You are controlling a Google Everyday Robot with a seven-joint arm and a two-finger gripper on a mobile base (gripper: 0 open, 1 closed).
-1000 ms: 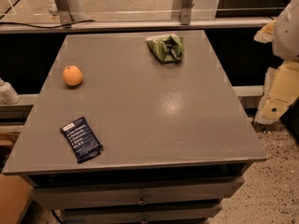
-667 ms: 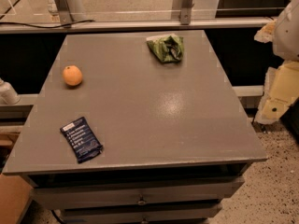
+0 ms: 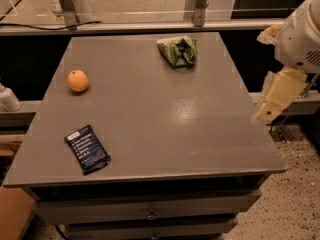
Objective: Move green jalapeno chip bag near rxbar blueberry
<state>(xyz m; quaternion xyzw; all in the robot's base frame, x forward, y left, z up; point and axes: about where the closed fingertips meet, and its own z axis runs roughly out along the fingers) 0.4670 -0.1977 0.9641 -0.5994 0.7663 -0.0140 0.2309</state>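
gripper: pale cream end of the arm, off the right edge of the table, touching nothing; wide open
green jalapeno chip bag: at the far edge of the table, right of centre, lying alone
rxbar blueberry: near-left corner, flat and turned askew, well apart from the bag
orange: left side, farther back than the bar
step in hand: likely the reach toward the bag; no grasp made yet
doing it well: come down over the bag's crumpled bulk, not its thin white edge; lift clear, cross the bare middle, pass the orange on its right, set down just beside the bar, not on it
textures: bag is shiny creased foil, likely slippery and yielding; bar is a thin dark navy rectangle with a white label; orange is round and would roll if nudged
table: smooth grey top with a dull sheen
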